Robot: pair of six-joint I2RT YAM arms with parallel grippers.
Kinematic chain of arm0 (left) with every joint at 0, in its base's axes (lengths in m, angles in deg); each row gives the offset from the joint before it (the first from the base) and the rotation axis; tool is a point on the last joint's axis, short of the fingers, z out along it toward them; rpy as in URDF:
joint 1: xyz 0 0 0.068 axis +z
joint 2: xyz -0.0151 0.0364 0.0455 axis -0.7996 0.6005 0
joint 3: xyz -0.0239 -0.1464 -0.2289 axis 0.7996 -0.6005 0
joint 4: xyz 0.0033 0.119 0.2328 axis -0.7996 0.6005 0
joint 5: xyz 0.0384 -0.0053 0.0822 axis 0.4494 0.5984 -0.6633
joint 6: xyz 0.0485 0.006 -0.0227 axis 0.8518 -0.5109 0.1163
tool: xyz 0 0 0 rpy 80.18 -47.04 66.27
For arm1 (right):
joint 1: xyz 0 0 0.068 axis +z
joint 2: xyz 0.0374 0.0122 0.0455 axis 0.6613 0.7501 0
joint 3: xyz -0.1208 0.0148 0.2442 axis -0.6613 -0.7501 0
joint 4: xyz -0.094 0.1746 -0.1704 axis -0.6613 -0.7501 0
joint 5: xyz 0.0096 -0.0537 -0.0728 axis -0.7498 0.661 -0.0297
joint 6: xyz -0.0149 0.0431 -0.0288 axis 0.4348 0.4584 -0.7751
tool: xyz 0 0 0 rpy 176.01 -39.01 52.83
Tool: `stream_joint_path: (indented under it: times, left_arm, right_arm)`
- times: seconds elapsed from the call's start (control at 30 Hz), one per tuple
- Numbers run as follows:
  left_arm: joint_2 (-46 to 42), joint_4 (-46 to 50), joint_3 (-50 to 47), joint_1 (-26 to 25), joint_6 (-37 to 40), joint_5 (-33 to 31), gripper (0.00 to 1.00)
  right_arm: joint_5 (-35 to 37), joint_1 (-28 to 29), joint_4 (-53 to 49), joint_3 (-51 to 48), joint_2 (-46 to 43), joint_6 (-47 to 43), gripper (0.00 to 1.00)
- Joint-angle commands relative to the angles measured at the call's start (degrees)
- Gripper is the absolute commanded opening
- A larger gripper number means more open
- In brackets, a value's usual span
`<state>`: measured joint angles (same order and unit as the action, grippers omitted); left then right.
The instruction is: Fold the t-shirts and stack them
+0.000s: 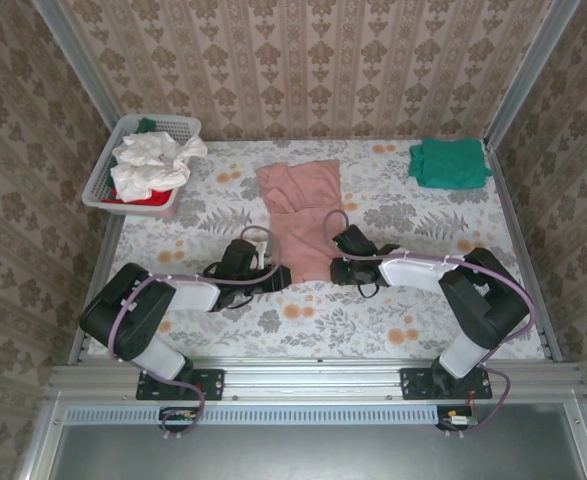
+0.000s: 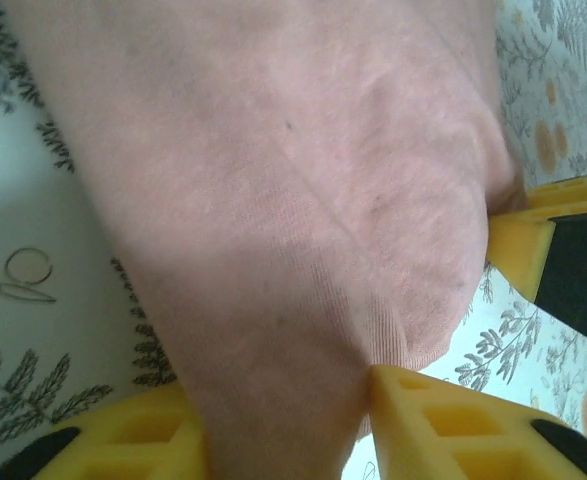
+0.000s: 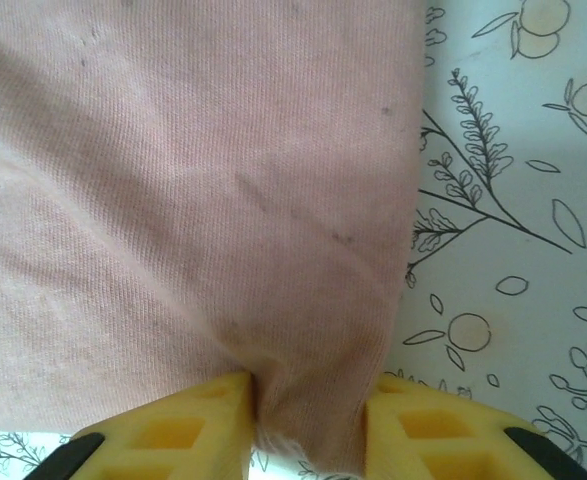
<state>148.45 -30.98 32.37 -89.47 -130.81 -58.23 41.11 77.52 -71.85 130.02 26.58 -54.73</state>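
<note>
Both left gripper (image 2: 288, 425) and right gripper (image 3: 308, 425) are closing on the pink t-shirt (image 1: 298, 195); overhead reveals basket (image 1: 103, 172).

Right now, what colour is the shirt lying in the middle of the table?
Dusty pink; the shirt shows best in the right wrist view.

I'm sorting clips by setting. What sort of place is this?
Probably a staged robot test booth: wallpapered panels in a metal frame box in a floral-covered table, with the left arm and right arm bolted to a rail at its edge.
</note>
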Motion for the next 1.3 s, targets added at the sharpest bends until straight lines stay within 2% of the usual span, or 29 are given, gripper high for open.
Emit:
stream_joint_path:
  times: [0.0,0.1,0.23,0.27,0.43,0.57,0.83,0.97,1.07,1.17,1.27]
  left_arm:
    - [-1.23,2.29,-2.28,-0.49,-2.03,2.37,0.32]
    - [-3.10,3.30,-3.03,-0.58,-1.92,2.39,0.28]
    - [-5.04,5.79,-3.06,-0.74,-0.35,2.59,0.10]
    - [-5.48,6.13,-3.06,-0.76,0.08,2.74,0.08]
    - [-9.91,11.54,-2.97,-0.72,1.97,1.34,0.07]
    - [-16.30,19.79,-2.95,-1.09,2.61,-0.33,0.02]
    - [-40.16,42.12,-2.86,-7.19,-2.06,-9.78,0.00]
    - [-48.99,49.79,0.85,-8.32,-3.43,-15.11,0.00]
    - [-47.51,50.73,5.95,-8.16,-0.93,-17.36,0.00]
    - [-42.37,50.20,11.84,-7.14,2.93,-17.90,0.00]
    - [-36.89,48.60,16.81,-3.10,5.89,-15.81,0.00]
  right_arm:
    - [-6.42,2.37,4.86,-0.21,1.18,1.28,0.25]
    - [-5.44,3.20,3.48,-1.36,-1.89,1.49,0.19]
    - [-3.57,4.38,1.53,-3.01,-5.59,1.48,0.12]
    - [-3.25,4.39,1.44,-3.50,-6.24,1.56,0.12]
    - [-1.96,4.40,0.01,-4.66,-7.87,1.57,0.08]
    - [-2.24,5.50,-2.51,-5.62,-11.11,2.64,0.05]
    - [2.21,14.07,-13.33,-7.38,-26.62,10.12,0.05]
    - [3.06,15.46,-16.62,-5.18,-33.26,11.76,0.04]
    - [4.21,15.42,-20.05,0.99,-32.88,8.63,0.04]
    - [6.24,14.70,-21.52,7.29,-30.92,5.57,0.04]
    - [5.34,11.79,-20.56,11.86,-27.19,2.42,0.03]
